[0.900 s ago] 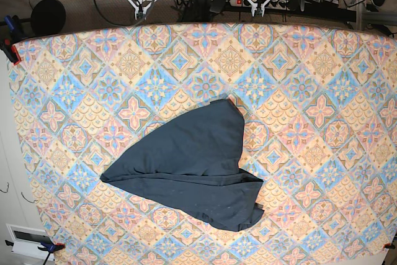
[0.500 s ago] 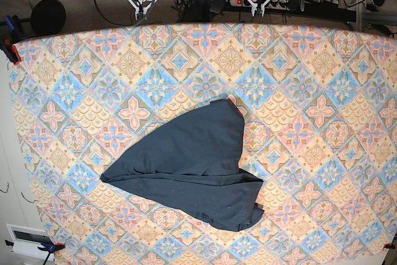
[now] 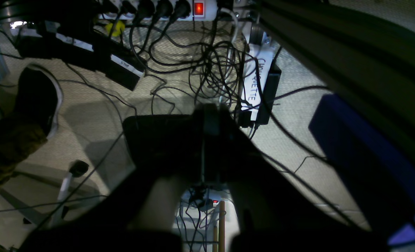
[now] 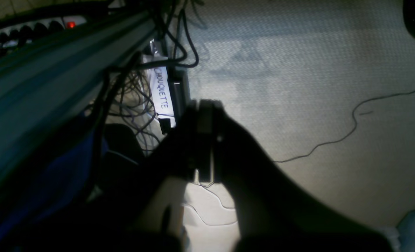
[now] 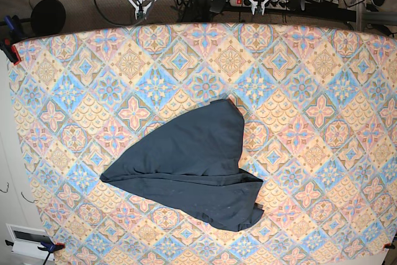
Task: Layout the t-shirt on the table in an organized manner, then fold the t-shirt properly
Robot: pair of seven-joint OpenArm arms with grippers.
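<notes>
The t-shirt [image 5: 192, 169] lies crumpled on the table [image 5: 322, 79], a loose dark triangle a little toward the near edge from the middle, one corner pointing up at the far edge and a folded hem along its lower right. You have both arms parked well beyond the far edge of the table, far from the cloth. Your left gripper [image 5: 255, 4] hangs above the floor behind the table, on the base view's right, its jaws pressed together on nothing; in the left wrist view the left gripper [image 3: 207, 147] shows as a dark closed pair over a tangle of cables [image 3: 214, 70], with a power strip [image 3: 179, 8] and its red switch farther out ahead. Your right gripper [image 5: 139, 9], on the base view's left, is likewise closed and empty; in its own wrist view the right gripper [image 4: 204, 140] hangs over bare carpet [image 4: 298, 87], with a white label [image 4: 162, 92] just off to one side of the fingertips.
</notes>
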